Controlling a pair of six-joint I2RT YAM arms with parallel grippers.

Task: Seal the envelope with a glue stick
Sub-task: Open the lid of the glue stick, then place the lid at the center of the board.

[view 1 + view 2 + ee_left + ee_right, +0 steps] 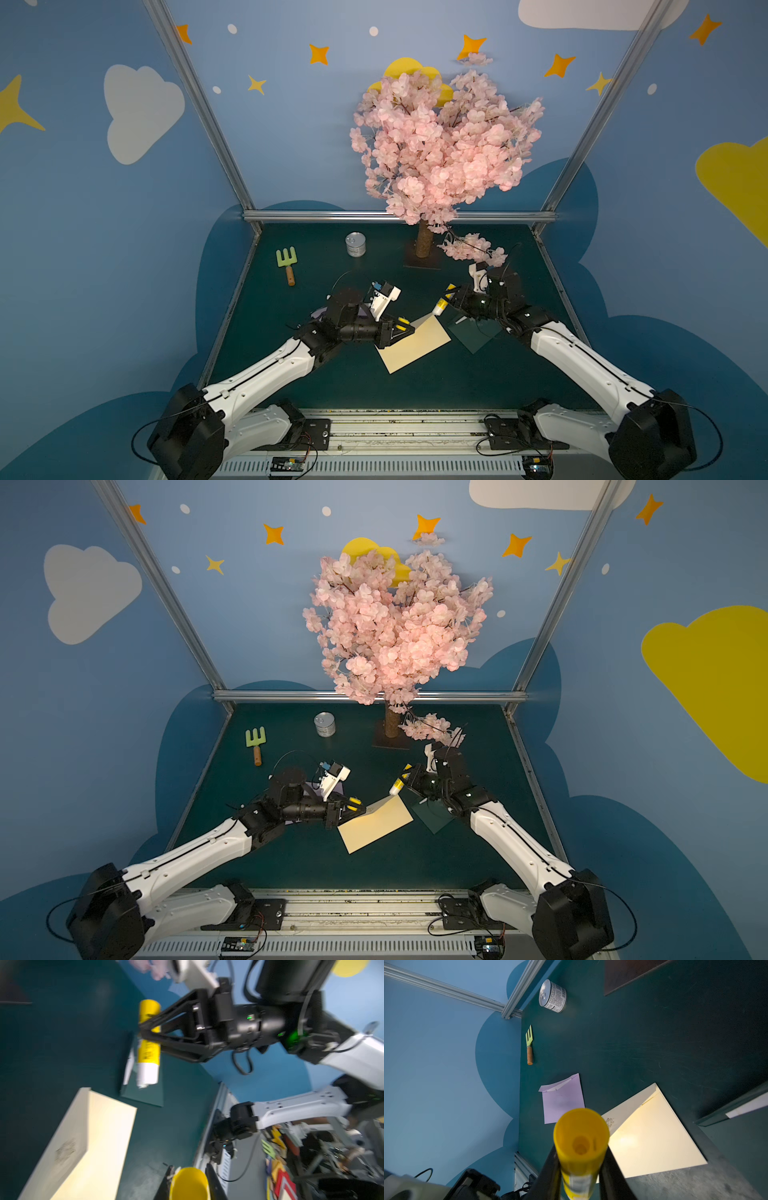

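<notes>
We see the right gripper (148,1031) clamped across the middle of the glue stick (440,306), which is uncapped, white glue end run out and pointing down at the mat (332,386). The stick hangs tilted just off the far right corner of the cream envelope (415,345). In the left wrist view there's bare mat between glue tip and paper, so we read it as not touching, though that frame is blurred. The left gripper (407,329) sits over the cream envelope's far left edge, jaws narrow on the yellow cap (189,1184). Its fingers don't touch the paper. The cream envelope lies on the mat, its flap (627,1105) open on the far side, with a small printed mark on it. A dark green envelope (473,334) lies just right of it, under the right wrist. A purple envelope (562,1101) lies to its left, mostly hidden under the left arm in both top views. On the far side of the mat are a can (355,244), a green fork (286,259) and a blossom tree (444,145), all well apart from the work.
</notes>
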